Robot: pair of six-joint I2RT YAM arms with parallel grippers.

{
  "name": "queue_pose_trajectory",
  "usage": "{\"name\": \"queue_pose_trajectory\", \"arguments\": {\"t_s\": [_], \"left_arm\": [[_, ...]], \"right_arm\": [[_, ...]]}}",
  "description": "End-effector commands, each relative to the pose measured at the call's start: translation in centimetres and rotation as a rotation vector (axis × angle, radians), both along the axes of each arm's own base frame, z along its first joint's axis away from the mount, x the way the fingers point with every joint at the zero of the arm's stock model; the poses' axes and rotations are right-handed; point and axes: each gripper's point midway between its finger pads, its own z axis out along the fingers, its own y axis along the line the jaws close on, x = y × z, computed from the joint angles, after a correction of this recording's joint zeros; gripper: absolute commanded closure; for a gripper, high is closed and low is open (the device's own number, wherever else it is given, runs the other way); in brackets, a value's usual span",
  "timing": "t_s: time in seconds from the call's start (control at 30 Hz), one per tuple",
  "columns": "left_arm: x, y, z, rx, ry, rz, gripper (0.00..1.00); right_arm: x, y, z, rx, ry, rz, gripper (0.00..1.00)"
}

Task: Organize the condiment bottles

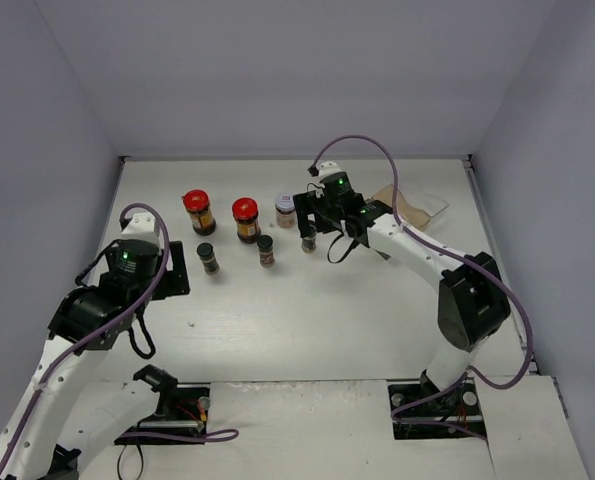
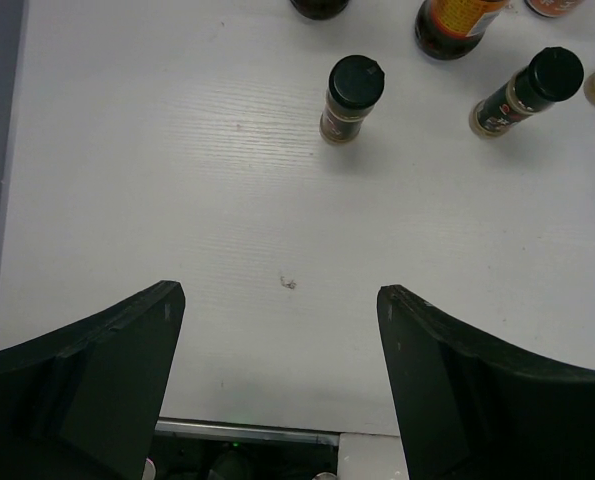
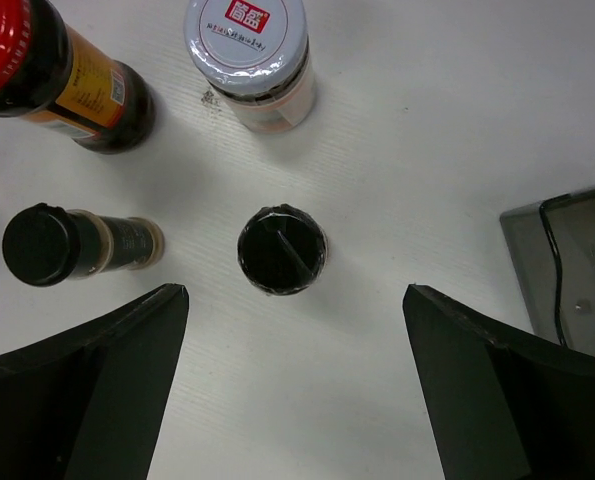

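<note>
Our right gripper (image 3: 295,305) hangs spread wide over the rightmost black-capped bottle (image 3: 282,250), likely to square up the near row; our left gripper (image 2: 280,290) hovers apart, jaws also open.

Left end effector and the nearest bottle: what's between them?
Left wrist view: only bare tabletop and a tiny speck separate the left end effector from that bottle.

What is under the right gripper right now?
A slim black-capped bottle stands upright on the white table, below the open right gripper and touching neither finger. Only its cap shows; the cap covers its body and label, so its contents cannot be told.
</note>
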Motion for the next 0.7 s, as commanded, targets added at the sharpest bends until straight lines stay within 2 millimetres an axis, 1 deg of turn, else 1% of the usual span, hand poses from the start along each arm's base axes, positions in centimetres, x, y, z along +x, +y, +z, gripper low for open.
{"name": "queue_pose_trajectory", "arguments": {"t_s": [0.0,0.03,0.07,0.1,0.13,0.17,0.27,0.37,0.4,0.43,0.47,0.53,0.57,0.63,0.67], "left_arm": [[0.7,-0.9,0.8,-0.059,-0.040,0.004,0.21],[0.5,-0.9,0.7,-0.070,-0.031,0.016,0.21],[0.4,-0.9,0.7,-0.078,-0.031,0.019,0.22],[0.3,-0.9,0.6,-0.082,-0.027,0.020,0.21],[0.3,-1.0,0.5,-0.086,-0.027,0.021,0.21],[0.2,-0.9,0.5,-0.087,-0.030,0.022,0.21],[0.0,-0.7,0.8,-0.088,-0.033,0.034,0.22],[-0.1,-0.4,0.8,-0.087,-0.038,0.045,0.21],[-0.2,-0.5,1.0,-0.097,-0.040,0.040,0.21],[-0.2,-0.5,1.0,-0.097,-0.040,0.040,0.21],[-0.3,-0.5,1.0,-0.098,-0.039,0.043,0.21],[-0.5,-0.3,0.8,-0.093,-0.038,0.048,0.22],[-0.5,-0.2,0.6,-0.087,-0.034,0.052,0.21],[-0.6,-0.1,0.6,-0.089,-0.036,0.053,0.21],[-0.7,-0.1,0.6,-0.093,-0.036,0.054,0.22]], "right_arm": [[2.0,2.0,2.6,0.048,-0.088,0.039,0.08],[2.2,2.0,2.4,0.044,-0.085,0.040,0.09],[2.3,2.2,1.6,0.031,-0.075,0.045,0.09],[2.3,2.2,1.3,0.024,-0.072,0.052,0.10],[2.8,2.4,1.4,0.034,-0.090,0.051,0.11],[3.0,2.6,0.7,0.031,-0.083,0.052,0.12],[3.5,3.1,-0.5,0.031,-0.080,0.065,0.16],[3.8,3.1,-1.4,0.014,-0.077,0.065,0.25],[4.0,3.1,-1.3,0.014,-0.094,0.069,0.44],[4.0,3.1,-1.3,0.014,-0.101,0.072,0.44],[4.0,3.1,-1.2,0.014,-0.106,0.072,0.54],[4.3,2.8,-1.1,0.010,-0.110,0.068,0.65],[4.3,2.8,-0.9,0.008,-0.117,0.069,0.77],[4.6,2.5,0.8,0.007,-0.155,0.063,0.90],[4.8,2.3,1.7,0.008,-0.176,0.059,1.00]]}}
